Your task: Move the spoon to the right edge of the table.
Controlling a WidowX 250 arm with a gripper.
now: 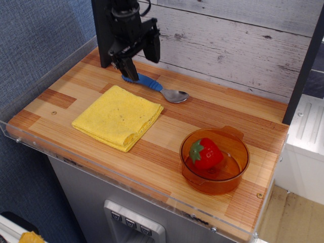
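Note:
The spoon (157, 88) lies at the back of the wooden table (167, 126), blue ribbed handle to the left, silver bowl (174, 95) to the right, just behind the yellow cloth (118, 117). My black gripper (137, 59) hangs open right over the left end of the handle, one finger (152, 48) behind it and the other in front, hiding part of the handle. I cannot tell whether the fingers touch the spoon.
An orange transparent bowl (215, 161) holding a red toy strawberry (205, 153) stands at the front right. A clear acrylic rim (126, 183) runs along the table's front edge. A whitewashed plank wall (228, 45) stands behind.

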